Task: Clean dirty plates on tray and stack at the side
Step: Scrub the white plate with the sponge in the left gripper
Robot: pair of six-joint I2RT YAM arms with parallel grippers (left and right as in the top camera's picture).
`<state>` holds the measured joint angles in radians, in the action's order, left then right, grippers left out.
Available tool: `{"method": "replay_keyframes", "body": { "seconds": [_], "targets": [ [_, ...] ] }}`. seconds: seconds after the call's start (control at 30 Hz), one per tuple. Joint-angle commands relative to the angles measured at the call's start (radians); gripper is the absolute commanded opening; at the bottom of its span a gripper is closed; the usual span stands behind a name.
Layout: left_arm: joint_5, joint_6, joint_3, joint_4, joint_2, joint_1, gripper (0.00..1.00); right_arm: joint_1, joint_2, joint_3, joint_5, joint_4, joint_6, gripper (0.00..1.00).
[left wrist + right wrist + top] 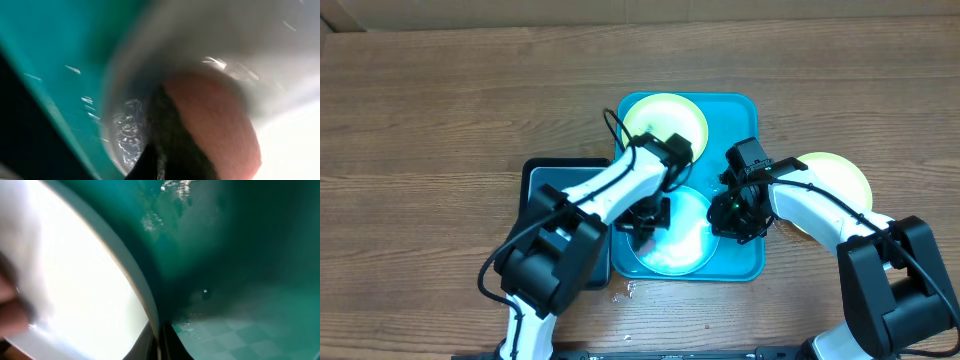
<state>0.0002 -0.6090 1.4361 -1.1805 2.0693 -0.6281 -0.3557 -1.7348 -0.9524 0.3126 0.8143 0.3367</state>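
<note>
On tray [747,262], right hand [159,343] pinches plate [75,280].

Left claw [648,214] and right claw [734,216] at blue-rimmed plate [685,242] on turquoise tray [744,266].

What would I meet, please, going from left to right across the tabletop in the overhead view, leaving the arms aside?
black tray → turquoise tray → plate on the table
</note>
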Motion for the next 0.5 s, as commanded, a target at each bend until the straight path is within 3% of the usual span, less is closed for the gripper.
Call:
{"method": "replay_keyframes", "body": {
  "seconds": [0.0,0.07,0.23,0.47],
  "targets": [
    [-0.187,-0.023,0.044,0.009,0.043,0.076,0.04,0.009,-0.011,0.005,-0.057,0.006,0.002,0.04],
    [-0.151,-0.006,0.071,0.035,0.043,0.097,0.04,0.009,-0.011,0.005,-0.057,0.006,0.002,0.04],
    [0.159,0.105,0.075,0.204,0.052,0.098,0.04,0.009,-0.011,0.005,-0.057,0.006,-0.005,0.04],
    [0.494,0.109,0.071,0.315,0.141,0.029,0.04,0.009,-0.011,0.005,-0.057,0.007,-0.005,0.04]
  ]
}}
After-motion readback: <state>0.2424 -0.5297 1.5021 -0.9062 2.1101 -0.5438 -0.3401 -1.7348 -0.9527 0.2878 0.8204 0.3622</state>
